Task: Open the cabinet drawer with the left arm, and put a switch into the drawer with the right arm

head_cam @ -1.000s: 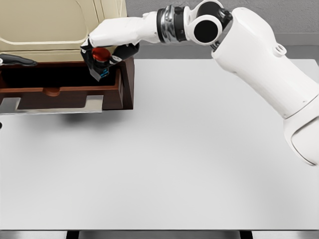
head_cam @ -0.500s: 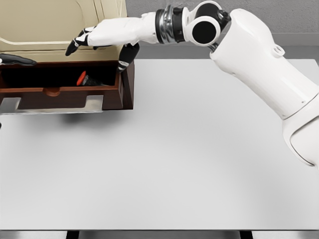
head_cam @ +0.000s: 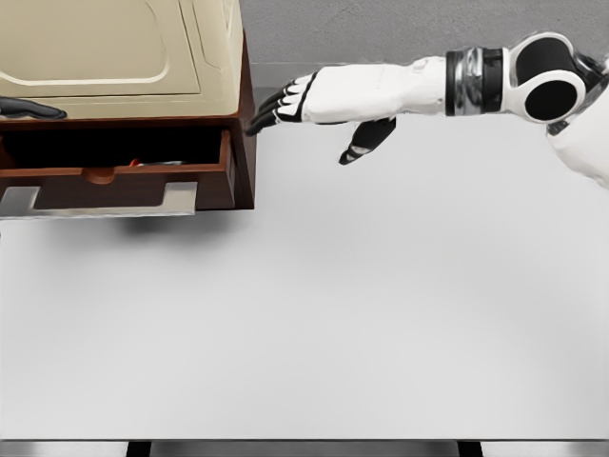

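White and black-tipped, our right robot hand (head_cam: 309,103) hovers over the worktop (head_cam: 314,305) just right of the cabinet (head_cam: 124,48), fingers spread and holding nothing. Our left robot hand (head_cam: 29,109) shows only as dark fingers at the left edge; we cannot tell its grip. Inside the open drawer (head_cam: 124,176) lies the switch (head_cam: 143,163), a red sliver. No writing is legible.

At ten o'clock you see a cream cabinet (head_cam: 114,48) with a reddish-brown drawer (head_cam: 124,176); the table (head_cam: 314,314) is plain white; the right hand (head_cam: 319,105) is white with black fingertips.
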Robot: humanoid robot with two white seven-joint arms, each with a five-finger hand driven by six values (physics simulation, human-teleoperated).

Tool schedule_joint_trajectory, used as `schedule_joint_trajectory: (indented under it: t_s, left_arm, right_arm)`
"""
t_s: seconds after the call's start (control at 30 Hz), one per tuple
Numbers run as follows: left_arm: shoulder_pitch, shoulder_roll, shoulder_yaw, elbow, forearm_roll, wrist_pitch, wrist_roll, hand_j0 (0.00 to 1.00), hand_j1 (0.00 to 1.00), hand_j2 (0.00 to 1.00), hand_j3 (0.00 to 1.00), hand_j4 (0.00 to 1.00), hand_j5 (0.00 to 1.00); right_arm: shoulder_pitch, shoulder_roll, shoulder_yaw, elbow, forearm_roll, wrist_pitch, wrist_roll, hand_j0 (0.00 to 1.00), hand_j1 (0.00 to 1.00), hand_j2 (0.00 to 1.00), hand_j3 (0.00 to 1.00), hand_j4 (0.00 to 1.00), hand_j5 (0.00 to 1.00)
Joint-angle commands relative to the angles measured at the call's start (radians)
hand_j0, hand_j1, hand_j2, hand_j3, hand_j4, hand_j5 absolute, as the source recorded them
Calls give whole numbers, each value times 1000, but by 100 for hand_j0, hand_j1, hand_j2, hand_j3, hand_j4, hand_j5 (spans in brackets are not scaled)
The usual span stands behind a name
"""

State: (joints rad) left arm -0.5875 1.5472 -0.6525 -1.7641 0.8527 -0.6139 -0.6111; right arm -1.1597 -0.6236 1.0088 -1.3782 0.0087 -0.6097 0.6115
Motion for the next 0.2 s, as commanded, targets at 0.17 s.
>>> schedule_joint_trajectory:
  t_s: [0.17]
  left_arm:
    - [3, -2, 2, 0, 8, 3, 0, 100, 100, 100, 100, 100, 100]
  right_arm:
    - [255, -277, -219, 16, -69, -1, -1, 100, 100, 100, 100, 100, 100]
